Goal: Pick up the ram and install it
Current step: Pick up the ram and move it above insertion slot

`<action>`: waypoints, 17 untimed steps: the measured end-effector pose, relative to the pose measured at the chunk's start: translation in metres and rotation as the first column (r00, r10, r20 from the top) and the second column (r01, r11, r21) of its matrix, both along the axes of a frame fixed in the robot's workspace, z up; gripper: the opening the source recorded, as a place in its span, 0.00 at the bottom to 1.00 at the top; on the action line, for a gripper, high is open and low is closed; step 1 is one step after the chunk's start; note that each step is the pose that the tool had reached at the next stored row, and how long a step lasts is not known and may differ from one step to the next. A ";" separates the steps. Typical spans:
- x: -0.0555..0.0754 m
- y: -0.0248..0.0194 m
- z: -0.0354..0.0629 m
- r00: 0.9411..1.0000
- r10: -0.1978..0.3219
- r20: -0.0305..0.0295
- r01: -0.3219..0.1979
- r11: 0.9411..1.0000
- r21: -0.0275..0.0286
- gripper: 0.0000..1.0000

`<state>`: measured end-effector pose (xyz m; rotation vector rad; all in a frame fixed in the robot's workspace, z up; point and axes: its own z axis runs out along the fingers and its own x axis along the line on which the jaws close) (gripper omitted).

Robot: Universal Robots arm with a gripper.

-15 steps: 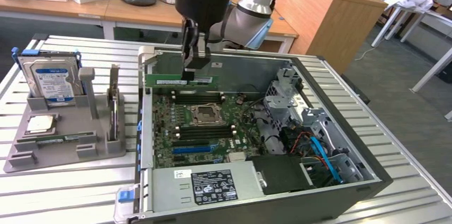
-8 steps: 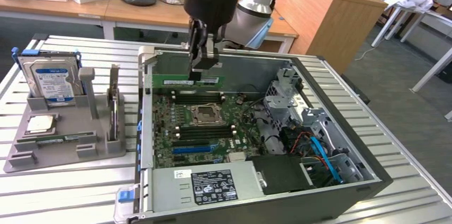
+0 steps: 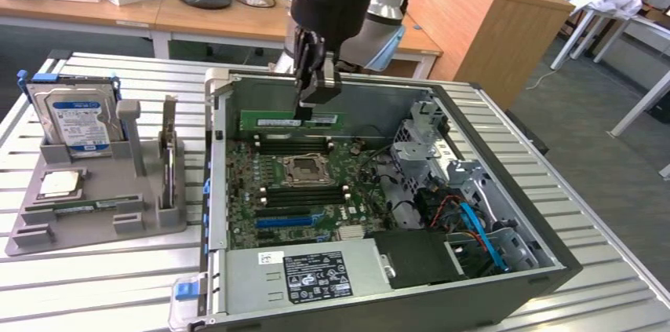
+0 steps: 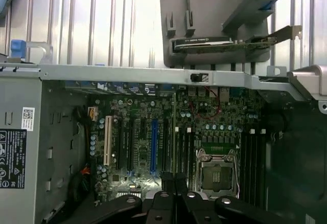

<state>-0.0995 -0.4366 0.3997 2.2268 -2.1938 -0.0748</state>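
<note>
The hand [image 3: 315, 106] is clamped on the ram [image 3: 267, 120], holding it level well above the memory slots [image 3: 298, 146]. It hangs clear of the far wall of the case [image 3: 544, 222], with free space over the motherboard [image 3: 246, 183]. The wrist view looks straight onto the processor socket [image 4: 217, 175] and the slots flanking it. The exterior view takes in the hard drive [image 3: 75, 120] in its holder [image 3: 100, 230] on the tabletop [image 3: 105, 285].

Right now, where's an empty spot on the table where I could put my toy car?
Bare slats of the table lie between the gray holder and the near edge, and a strip runs along the computer case on the exterior view's right. Inside the case is crowded: the gripper holds the ram over the motherboard.
</note>
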 end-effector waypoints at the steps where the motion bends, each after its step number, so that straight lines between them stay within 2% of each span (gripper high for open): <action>1: 0.002 0.0000 0.0000 1.000 0.000 0.000 0.000 1.000 0.000 0.11; 17: 0.036 0.0000 -0.0002 1.000 -0.003 0.000 0.003 1.000 0.000 0.11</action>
